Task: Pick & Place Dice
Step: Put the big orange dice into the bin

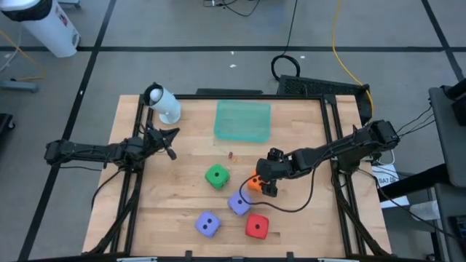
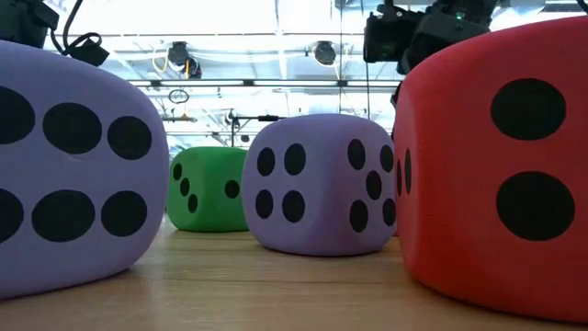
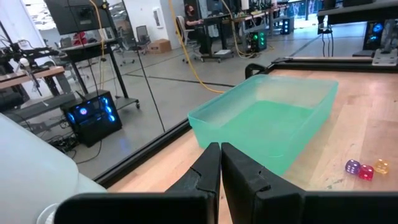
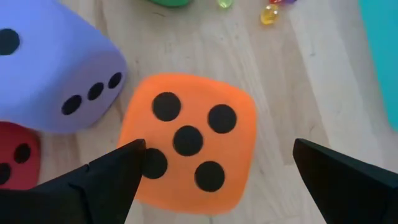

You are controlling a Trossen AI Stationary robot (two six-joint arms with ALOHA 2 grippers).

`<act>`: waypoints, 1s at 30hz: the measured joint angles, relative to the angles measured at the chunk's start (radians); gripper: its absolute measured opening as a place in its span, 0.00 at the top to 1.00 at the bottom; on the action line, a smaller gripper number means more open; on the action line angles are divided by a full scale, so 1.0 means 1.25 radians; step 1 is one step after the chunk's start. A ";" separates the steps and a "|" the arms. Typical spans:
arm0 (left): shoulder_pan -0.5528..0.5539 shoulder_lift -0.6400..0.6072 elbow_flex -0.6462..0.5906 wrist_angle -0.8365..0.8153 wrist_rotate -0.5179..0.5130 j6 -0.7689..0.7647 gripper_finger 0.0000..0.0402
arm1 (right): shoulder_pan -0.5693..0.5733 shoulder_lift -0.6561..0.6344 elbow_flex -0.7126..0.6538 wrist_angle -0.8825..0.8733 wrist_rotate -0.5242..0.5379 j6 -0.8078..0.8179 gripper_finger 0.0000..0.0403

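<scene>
My right gripper (image 4: 214, 162) hangs with its fingers spread wide on either side of the soft orange cube die with dark pips (image 4: 188, 140), right of centre in the overhead frame, not gripping it. The green die (image 1: 216, 176) sits to its left there, one purple-blue die (image 1: 239, 203) just below it, the other purple-blue die (image 1: 207, 224) and the red die (image 1: 256, 226) lower still. My left gripper (image 1: 171, 143) waits pinched shut at the left, facing the translucent green plastic tray (image 3: 267, 121).

Right tool (image 4: 214, 168) spread wide, pointing down; left tool (image 3: 220, 163) closed.
</scene>
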 joint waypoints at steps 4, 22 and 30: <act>0.000 0.000 0.000 0.000 0.000 0.000 0.94 | -0.009 0.000 0.026 -0.009 -0.012 0.056 0.01; 0.000 0.000 0.000 -0.036 0.000 0.013 0.94 | -0.006 0.049 0.084 -0.075 -0.096 0.204 0.01; 0.000 0.000 0.000 -0.036 0.000 0.015 0.94 | -0.003 0.098 0.088 -0.093 -0.068 0.174 0.01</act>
